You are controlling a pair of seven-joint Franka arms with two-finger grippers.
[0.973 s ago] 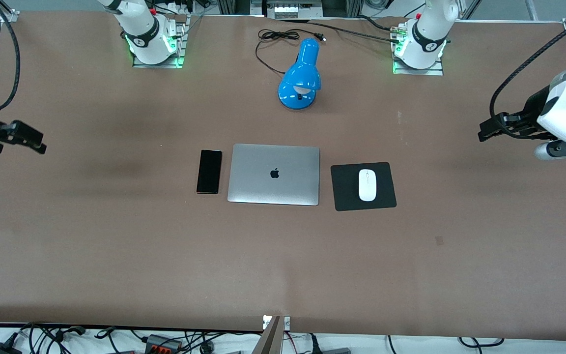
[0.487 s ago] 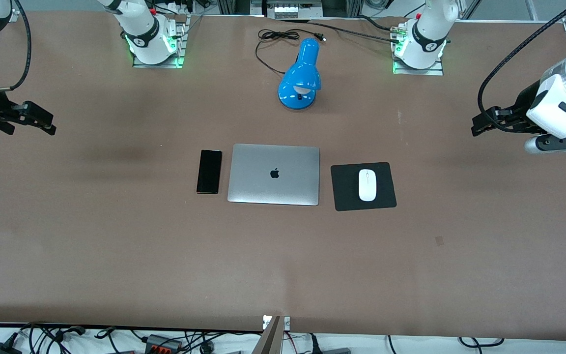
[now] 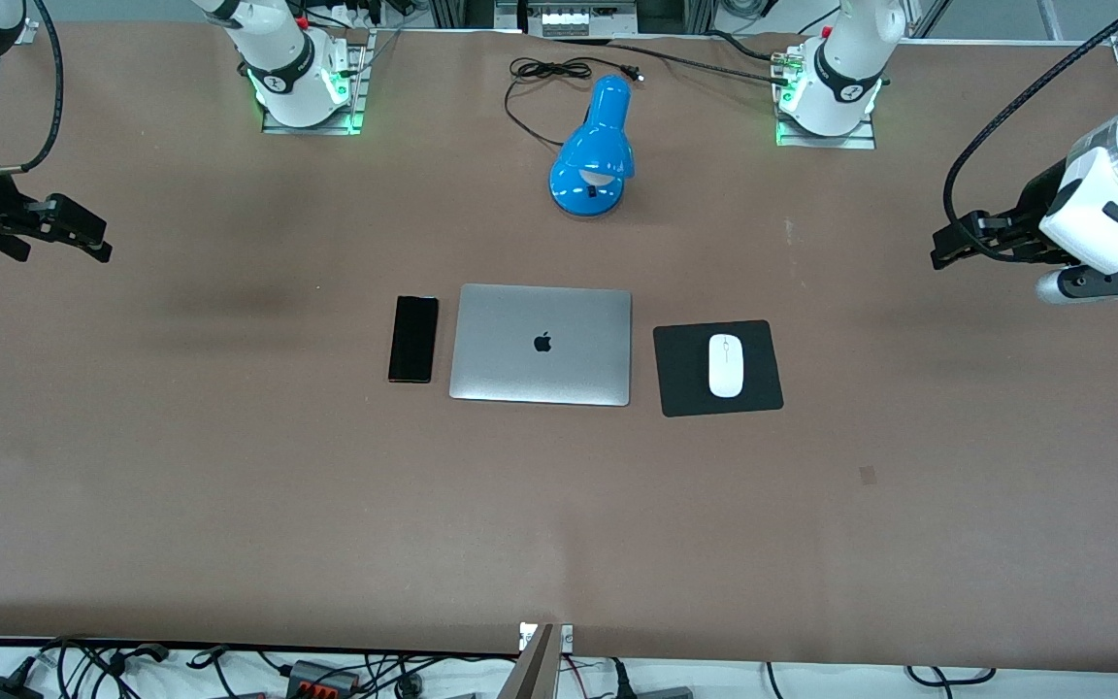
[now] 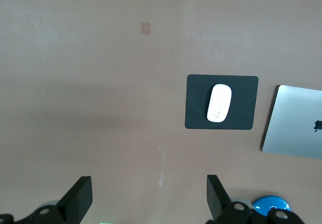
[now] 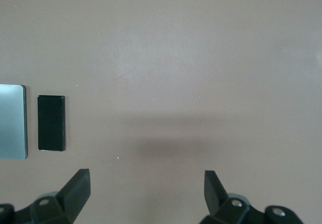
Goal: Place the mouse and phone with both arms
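Note:
The white mouse (image 3: 725, 365) lies on a square black mouse pad (image 3: 685, 374) beside the closed silver laptop (image 3: 542, 345), toward the left arm's end; it also shows in the left wrist view (image 4: 219, 102). The slim black phone (image 3: 413, 339) lies flat on the table beside the laptop, toward the right arm's end, and shows in the right wrist view (image 5: 51, 122). My left gripper (image 3: 947, 250) is open and empty, up over bare table at the left arm's end (image 4: 149, 196). My right gripper (image 3: 93, 243) is open and empty, up over bare table at the right arm's end (image 5: 147, 190).
A blue desk lamp (image 3: 595, 150) with a black cord lies farther from the front camera than the laptop, between the two arm bases. The brown table (image 3: 326, 505) stretches wide around the objects. Cables lie off the table's near edge.
Both grippers have drawn slightly toward the table's middle from a second ago, then held still. The mouse, phone and laptop have not moved.

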